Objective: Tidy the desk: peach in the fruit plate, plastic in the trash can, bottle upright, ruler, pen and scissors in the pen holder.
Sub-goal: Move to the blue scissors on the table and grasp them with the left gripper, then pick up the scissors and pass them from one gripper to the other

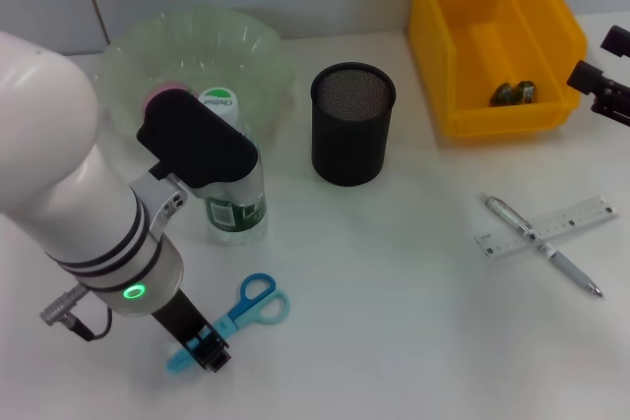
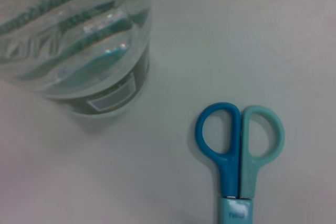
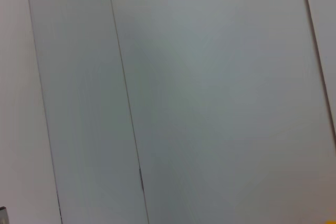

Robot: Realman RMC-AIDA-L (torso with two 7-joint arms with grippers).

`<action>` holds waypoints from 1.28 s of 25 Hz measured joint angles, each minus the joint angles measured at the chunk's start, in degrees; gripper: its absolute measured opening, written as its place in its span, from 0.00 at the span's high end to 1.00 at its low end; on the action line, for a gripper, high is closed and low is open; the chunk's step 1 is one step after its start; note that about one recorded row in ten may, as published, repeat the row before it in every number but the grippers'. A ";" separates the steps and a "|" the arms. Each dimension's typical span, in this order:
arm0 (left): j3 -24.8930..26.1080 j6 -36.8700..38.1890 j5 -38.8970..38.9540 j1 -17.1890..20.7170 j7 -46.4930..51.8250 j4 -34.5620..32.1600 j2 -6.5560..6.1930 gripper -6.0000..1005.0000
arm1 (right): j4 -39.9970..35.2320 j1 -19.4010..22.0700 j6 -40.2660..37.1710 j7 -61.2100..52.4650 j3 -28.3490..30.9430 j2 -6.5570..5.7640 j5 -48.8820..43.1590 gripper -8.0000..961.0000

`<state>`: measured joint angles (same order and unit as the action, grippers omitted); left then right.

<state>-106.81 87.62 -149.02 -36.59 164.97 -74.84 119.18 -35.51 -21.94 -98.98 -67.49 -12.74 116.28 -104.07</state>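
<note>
Left gripper [image 1: 204,352] fingers closing on the scissors [image 1: 251,304] blades; next, lift toward pen holder [image 1: 352,123] at one o'clock.

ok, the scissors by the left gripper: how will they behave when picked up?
The scissors lie flat and closed on the table, so probably stiff but low, leaving little edge to pinch. The left gripper sits at the blade end; the heavier handle loops may droop or swing. Smooth plastic could slip.

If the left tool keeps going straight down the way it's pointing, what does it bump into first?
Most likely the scissors. The left tool points down at their blade end on the table, and the left wrist view shows the handles just below. How much gap remains is unclear.
</note>
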 joint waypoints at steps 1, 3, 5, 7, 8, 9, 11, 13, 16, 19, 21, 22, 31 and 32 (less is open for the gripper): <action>-0.30 0.02 0.00 -0.01 0.00 0.04 0.00 0.59 | 0.00 -0.01 0.02 0.00 0.00 0.00 0.00 0.18; -0.67 0.06 -0.06 -0.01 0.00 0.03 0.00 0.59 | 0.00 -0.02 0.02 0.00 0.00 0.00 0.00 0.18; -1.87 0.00 -0.45 -0.16 0.00 -0.07 -0.01 0.59 | 0.00 -0.03 0.02 -0.01 0.00 0.00 0.00 0.18; -2.64 -0.03 -0.66 -0.41 -0.05 0.08 -0.03 0.59 | 0.00 -0.03 0.02 -0.01 0.00 0.00 0.00 0.19; -2.53 -0.03 -0.66 -0.47 -0.08 0.28 -0.02 0.59 | 0.00 -0.03 0.03 -0.01 0.00 0.00 0.00 0.19; -2.41 0.00 -0.64 -0.51 -0.08 0.42 0.00 0.59 | 0.00 -0.04 0.03 -0.01 0.00 0.00 0.00 0.19; -2.20 0.06 -0.60 -0.58 -0.09 0.63 0.01 0.64 | 0.00 -0.03 0.03 0.00 0.00 0.00 0.00 0.19; -2.21 0.16 -0.58 -0.67 -0.09 0.68 0.01 0.69 | 0.00 -0.03 0.02 -0.01 0.00 0.00 0.00 0.19; -2.37 0.29 -0.55 -0.80 -0.09 0.71 0.00 0.76 | 0.00 -0.04 0.02 -0.01 0.00 0.02 0.00 0.19; -2.34 0.48 -0.55 -0.82 -0.09 0.50 0.00 0.78 | 0.00 -0.03 0.02 -0.01 0.00 0.03 0.00 0.19; -2.04 0.72 -0.61 -0.64 -0.09 -0.70 -0.02 0.79 | 0.00 0.05 0.02 -0.01 0.05 0.05 0.06 0.20; -2.04 0.72 -0.61 -0.64 -0.09 -0.70 -0.02 0.79 | 0.00 0.05 0.02 -0.01 0.05 0.05 0.06 0.20; -0.34 1.92 -1.45 0.89 -0.04 -6.81 -0.28 0.78 | 1.89 1.41 0.19 -0.55 0.18 0.21 7.42 0.20; -0.34 1.92 -1.45 0.89 -0.04 -6.81 -0.28 0.78 | 1.89 1.41 0.19 -0.55 0.18 0.21 7.42 0.20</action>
<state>-107.15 89.54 -150.47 -35.71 164.92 -81.65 118.90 -33.62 -20.53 -98.79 -68.04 -12.56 116.49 -96.64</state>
